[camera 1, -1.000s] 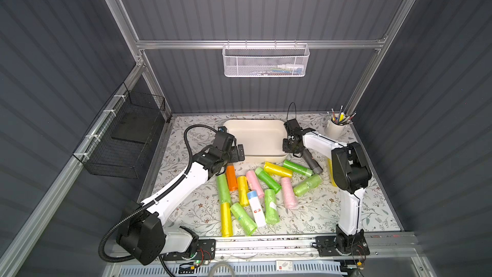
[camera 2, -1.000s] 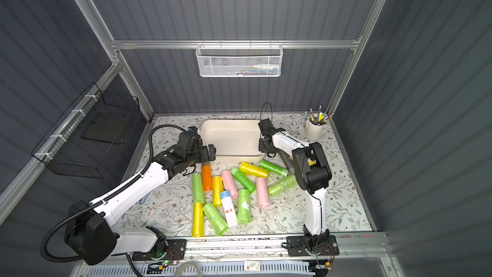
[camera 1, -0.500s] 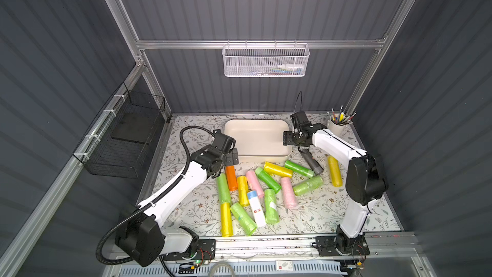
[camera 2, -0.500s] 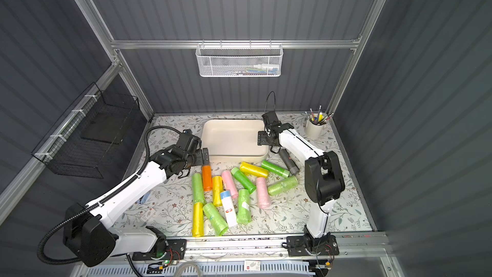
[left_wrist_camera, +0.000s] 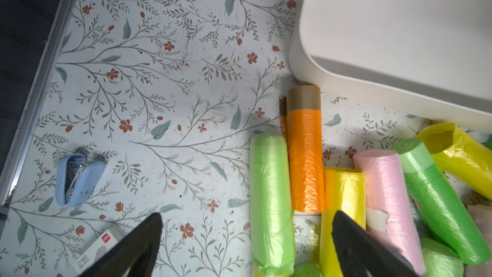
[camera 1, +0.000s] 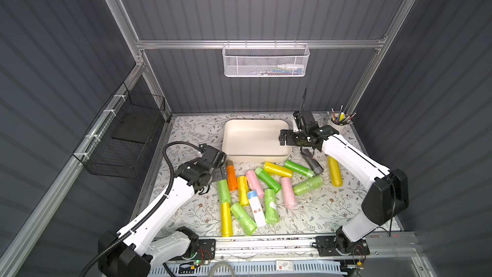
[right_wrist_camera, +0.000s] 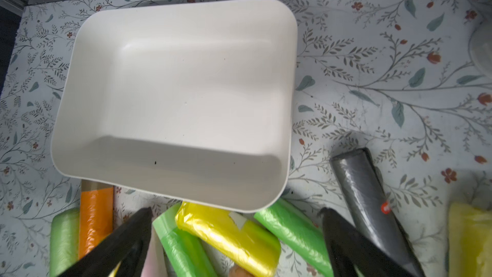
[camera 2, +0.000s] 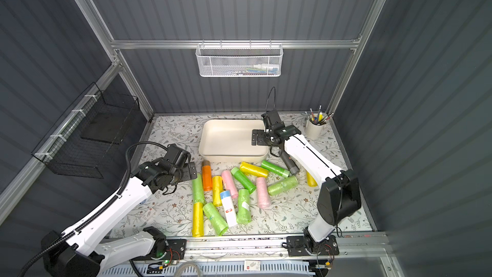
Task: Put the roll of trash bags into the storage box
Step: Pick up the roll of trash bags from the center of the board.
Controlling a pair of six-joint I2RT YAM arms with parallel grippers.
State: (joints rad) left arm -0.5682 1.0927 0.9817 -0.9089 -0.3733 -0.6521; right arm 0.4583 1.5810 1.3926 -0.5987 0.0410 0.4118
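Over storage box (camera 1: 255, 153) rt rim: R end effector (camera 1: 283, 138) apart, arm extended | L end effector (camera 1: 222, 169) apart, low

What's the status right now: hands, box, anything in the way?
Left hand open, above the loose rolls. Right hand open, empty, by the storage box. Box empty, all rolls on the table. Nothing blocking its open top.
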